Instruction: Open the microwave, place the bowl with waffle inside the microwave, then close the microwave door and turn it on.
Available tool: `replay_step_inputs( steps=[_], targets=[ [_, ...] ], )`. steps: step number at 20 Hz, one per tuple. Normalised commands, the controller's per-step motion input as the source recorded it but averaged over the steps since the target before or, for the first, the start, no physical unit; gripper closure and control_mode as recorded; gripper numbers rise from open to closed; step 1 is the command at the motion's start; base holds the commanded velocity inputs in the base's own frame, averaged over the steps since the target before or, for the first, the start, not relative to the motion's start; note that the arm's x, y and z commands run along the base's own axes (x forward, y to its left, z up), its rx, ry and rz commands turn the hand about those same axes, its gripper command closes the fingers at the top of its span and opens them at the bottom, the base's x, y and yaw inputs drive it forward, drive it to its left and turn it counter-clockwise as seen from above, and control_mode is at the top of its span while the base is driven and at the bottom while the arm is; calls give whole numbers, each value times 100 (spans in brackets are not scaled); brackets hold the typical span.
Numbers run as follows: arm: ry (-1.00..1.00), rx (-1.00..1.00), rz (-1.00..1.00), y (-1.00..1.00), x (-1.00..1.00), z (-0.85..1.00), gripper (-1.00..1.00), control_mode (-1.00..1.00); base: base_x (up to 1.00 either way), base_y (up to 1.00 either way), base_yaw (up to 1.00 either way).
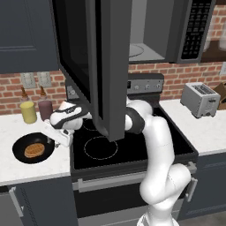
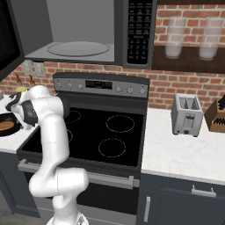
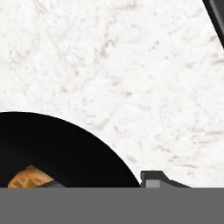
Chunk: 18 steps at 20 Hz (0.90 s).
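The black bowl (image 1: 20, 152) sits on the white counter left of the stove, with the golden waffle (image 1: 34, 150) at its centre. My gripper (image 1: 58, 139) is down at the bowl's right rim. In the hand view the bowl (image 3: 65, 148) and an edge of the waffle (image 3: 29, 178) lie low left. One fingertip (image 3: 153, 178) stands outside the rim and the other inside, jaws apart. The microwave (image 2: 88, 30) hangs above the stove, its cavity showing. The microwave door (image 1: 106, 66) is swung wide open towards me.
The open door hangs over the black stove (image 1: 132, 145), just above my arm. A yellow bottle (image 1: 28, 111) and a maroon bottle (image 1: 45, 109) stand behind the bowl. A silver toaster (image 1: 201, 99) and a knife block (image 2: 217, 116) are on the right counter.
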Motion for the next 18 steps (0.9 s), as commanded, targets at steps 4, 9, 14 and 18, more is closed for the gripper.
replay_step_inputs(
  steps=[4,9,14,18],
  targets=[
    [0,0,0,0,0,0,100,-100,0,0,0],
    [-5,0,0,-17,-7,0,100,-100,0,0,0],
    [-9,0,0,-42,-27,0,100,-100,0,0,0],
    [-16,1,0,-60,-42,4,100,-100,0,0,0]
  ],
)
